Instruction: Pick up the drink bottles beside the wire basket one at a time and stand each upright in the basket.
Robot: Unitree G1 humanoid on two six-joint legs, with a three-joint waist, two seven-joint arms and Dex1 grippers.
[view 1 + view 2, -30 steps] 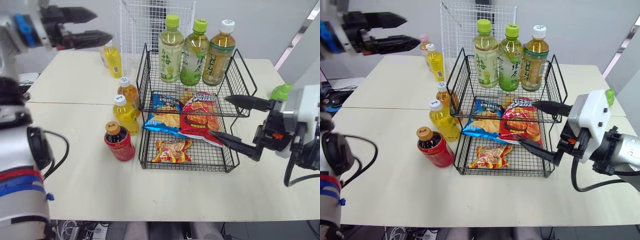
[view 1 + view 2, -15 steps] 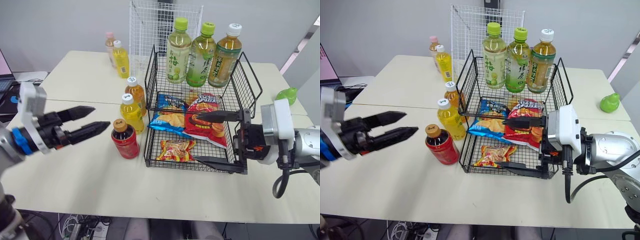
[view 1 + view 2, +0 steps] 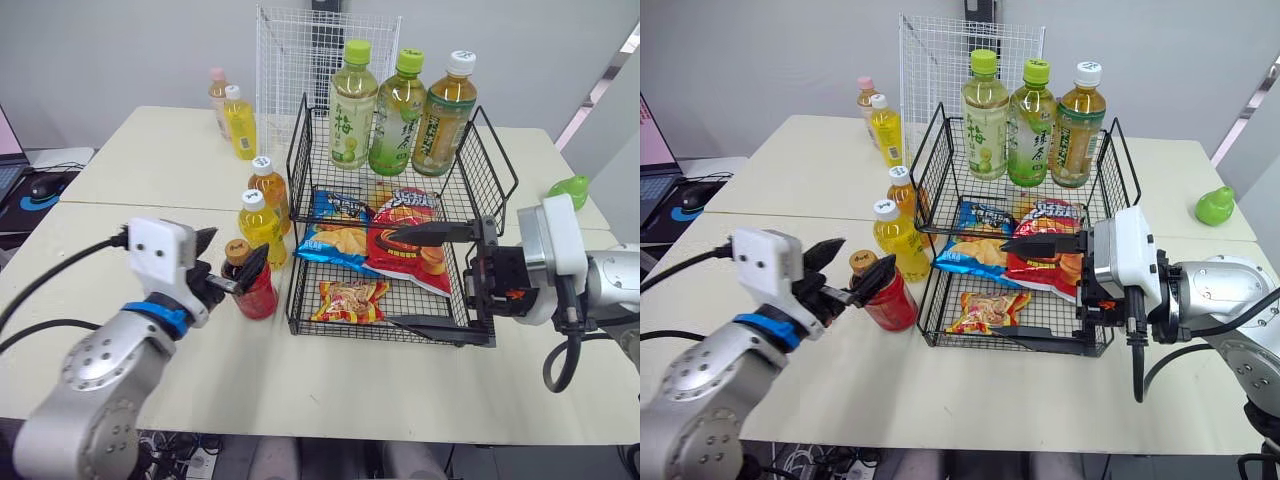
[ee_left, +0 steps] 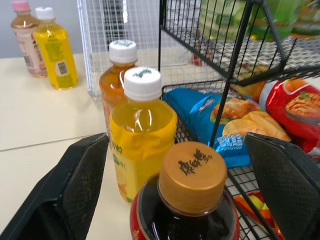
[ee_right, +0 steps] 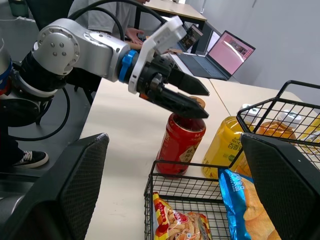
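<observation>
A red drink bottle (image 3: pixel 252 290) with a gold cap (image 4: pixel 192 171) stands on the table to the left of the black wire basket (image 3: pixel 503 158). My left gripper (image 3: pixel 232 260) is open, one finger on each side of that cap and not touching it. Behind it stand a yellow bottle (image 3: pixel 261 228) and an orange bottle (image 3: pixel 270 186). Three tall tea bottles (image 3: pixel 398 105) stand upright in the basket's upper tier. My right gripper (image 3: pixel 392 280) is open in front of the basket's lower tiers, holding nothing. The right wrist view shows the left gripper (image 5: pixel 199 107) over the red bottle (image 5: pixel 181 146).
Snack bags (image 3: pixel 400 225) lie in the basket's lower tiers. A white wire grid panel (image 3: pixel 300 60) stands behind the basket. Two more small bottles (image 3: pixel 236 122) stand at the back left. A green pear-shaped object (image 3: pixel 567 188) sits at the far right. A laptop (image 3: pixel 655 150) is at the left.
My left arm came down from high at the back left to the red bottle, its fingers now flanking the cap. My right gripper swung in front of the basket, then held.
</observation>
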